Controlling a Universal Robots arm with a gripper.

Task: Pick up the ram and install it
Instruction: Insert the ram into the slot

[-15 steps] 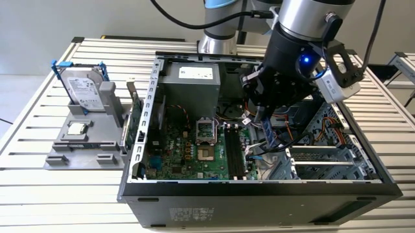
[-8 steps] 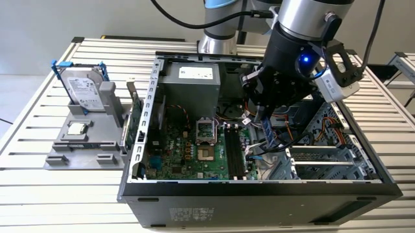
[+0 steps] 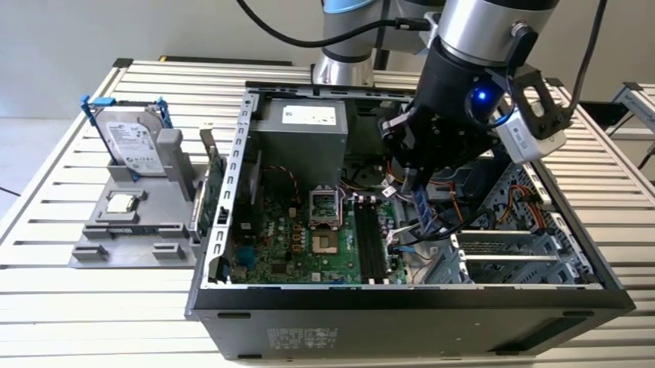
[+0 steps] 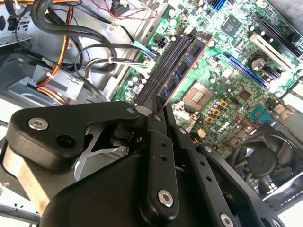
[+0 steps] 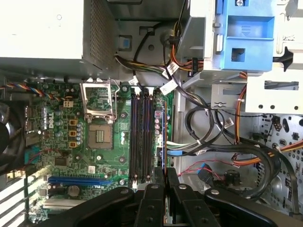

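The ram [image 4: 187, 64], a long thin dark-blue board with black chips, is clamped edge-on between the gripper's [image 4: 160, 108] closed fingertips and runs straight out ahead of them. In the second wrist view it lies alongside the black memory slots [image 4: 163, 66] on the green motherboard [image 4: 227, 80], its length parallel to them. That lengthwise hold looks chosen so the lower edge can drop squarely into a slot. In the first wrist view the ram [image 5: 164, 137] appears as a thin blue line, just beside the slots [image 5: 141, 135] on the side nearer the cables. Whether its edge already touches a slot I cannot tell.

Beyond the slots from the gripper is the open processor socket [image 5: 100, 120] with its metal frame raised. On the gripper's other side, a tangle of black and orange cables [image 5: 222, 137] fills the case [image 3: 409, 295] beside the drive bays.

From where I stand, the arm reaches steeply down into the open computer case, wrist pointing at the motherboard, the gripper [image 3: 421, 175] low inside with the ram [image 3: 428, 211] beneath it. Well away from the gripper, outside the case, a grey holder [image 3: 133, 230] carries a silver hard drive [image 3: 131, 142] and a small square processor chip [image 3: 123, 203].
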